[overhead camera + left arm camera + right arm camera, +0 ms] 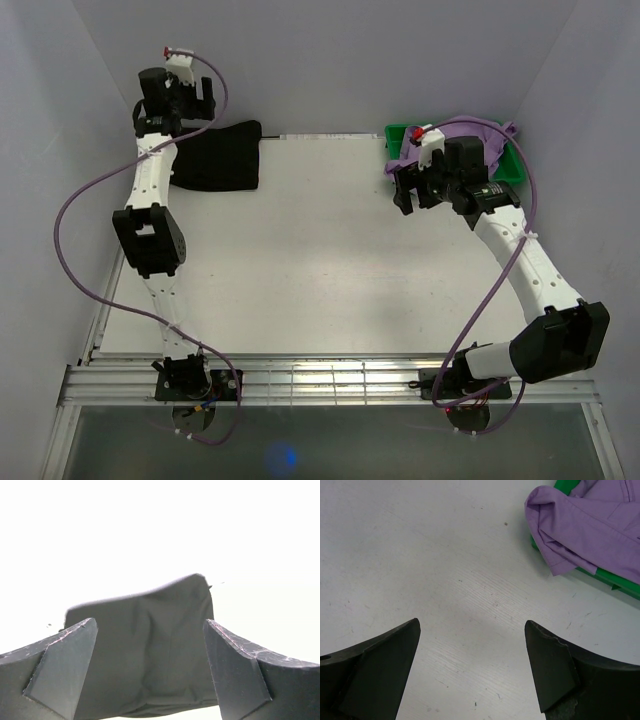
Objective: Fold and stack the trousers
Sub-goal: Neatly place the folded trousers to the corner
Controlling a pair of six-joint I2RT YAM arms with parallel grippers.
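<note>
- A white table [330, 250] seen from above, with two white and black robot arms reaching out from its near edge; the left arm stretches to the far left corner, and the right arm bends toward the far right corner.
- The trousers [225, 160] lie at the far left of the table, folded into a compact black bundle; the left arm crosses over the bundle's left part and hides it.
- The visible bundle is roughly rectangular; its longer side runs across the table from left to right, and its straight right edge faces the table's middle; which end holds the waist or the leg ends cannot be told.
- The left gripper [180, 108] hangs over the far left part of the bundle; in the left wrist view the left gripper [149, 622] has its two dark fingers spread wide, gripping nothing, with the trousers [150, 655] lying flat beneath the gap and one cloth corner pointing up and right.
- The right gripper [415, 195] hovers just beside a green bin [510, 165] at the far right; a lilac garment [480, 135] is heaped in the bin and droops over its rim.
- In the right wrist view the right gripper [472, 622] is also spread apart and empty above bare table [445, 555]; the lilac garment [590, 535] and an edge of the green bin [612, 579] sit at the upper right.
</note>
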